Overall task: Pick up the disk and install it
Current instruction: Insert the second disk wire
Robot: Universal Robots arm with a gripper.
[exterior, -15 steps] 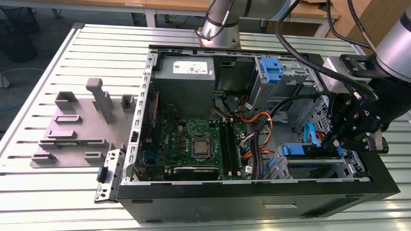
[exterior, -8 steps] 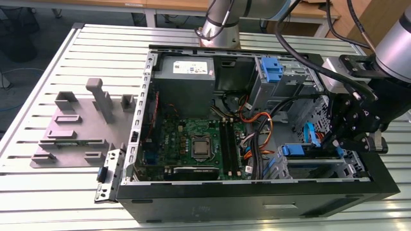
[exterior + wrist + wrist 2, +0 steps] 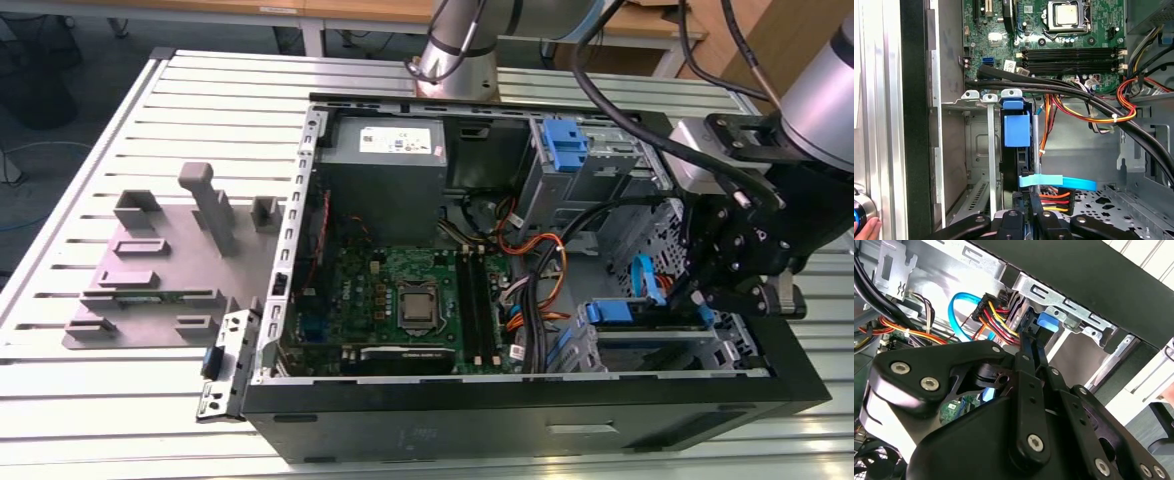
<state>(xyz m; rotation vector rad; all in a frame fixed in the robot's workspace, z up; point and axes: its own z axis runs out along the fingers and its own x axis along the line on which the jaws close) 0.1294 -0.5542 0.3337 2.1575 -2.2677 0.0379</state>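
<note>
Second wrist view, nearest first: the gripper (image 3: 1031, 330), made of matte black jointed bars dotted with silver screw heads, has its 2 slim fingers (image 3: 1026, 347) set close together, closed at the near end of the disk (image 3: 1046, 322). In the first wrist view the disk (image 3: 1016, 130) stands on edge inside a bare sheet-metal drive cage (image 3: 979, 145). Its glossy blue plastic rail tab faces out, just beside 1 thin steel partition. A flat blue cable (image 3: 1064, 183) and a bundle of red, orange and yellow wires (image 3: 1054, 196) meet at the disk's near end. Beyond lies a green circuit board (image 3: 1004, 50) with long black memory slots. In the exterior view the black computer case (image 3: 534, 410) lies open on a ribbed aluminium table (image 3: 227, 90), with the gripper (image 3: 701, 295) at the exterior view's right.
</note>
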